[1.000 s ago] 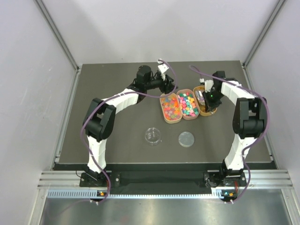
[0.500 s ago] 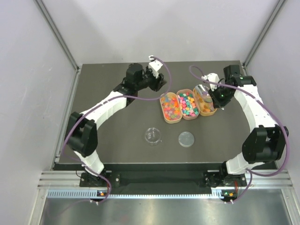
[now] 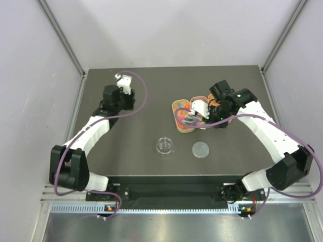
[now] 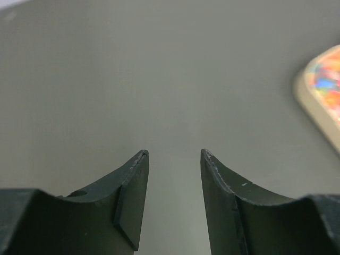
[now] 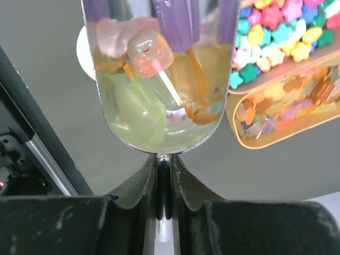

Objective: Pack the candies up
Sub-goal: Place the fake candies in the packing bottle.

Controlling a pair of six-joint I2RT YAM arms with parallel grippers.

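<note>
Overhead, three oval tan trays (image 3: 180,126) sit side by side on the right half of the dark bench (image 3: 131,136). The right arm, reaching in from the right, hides much of the two trays on that side.

The right end effector (image 3: 200,111) is clenched on the thin handle of a metal scoop (image 3: 190,119). In the right wrist view its fingers (image 5: 186,183) pinch that handle tightly just below the bowl. The scoop (image 5: 164,144) carries a small load of candies (image 5: 149,53): a pink one on top, with pale green and orange pieces beneath it. From above, the bowl appears over the leftmost tray, though I cannot tell whether it touches anything there.

More candies fill the trays. The right wrist view shows star-shaped ones in many colours at the upper right (image 5: 276,21), and a tray of mostly orange and amber pieces (image 5: 287,106) just beside it.

The left end effector (image 3: 127,99) is well apart from the trays, over bare bench toward the far left. It is released, its fingers (image 4: 133,180) parted with nothing between them. At the right edge of its camera view, a blurred tray rim (image 4: 313,109) is visible.

Nearer the arm bases, a small clear dish (image 3: 164,146) and a round clear lid (image 3: 200,149) rest near each other on the bench.
</note>
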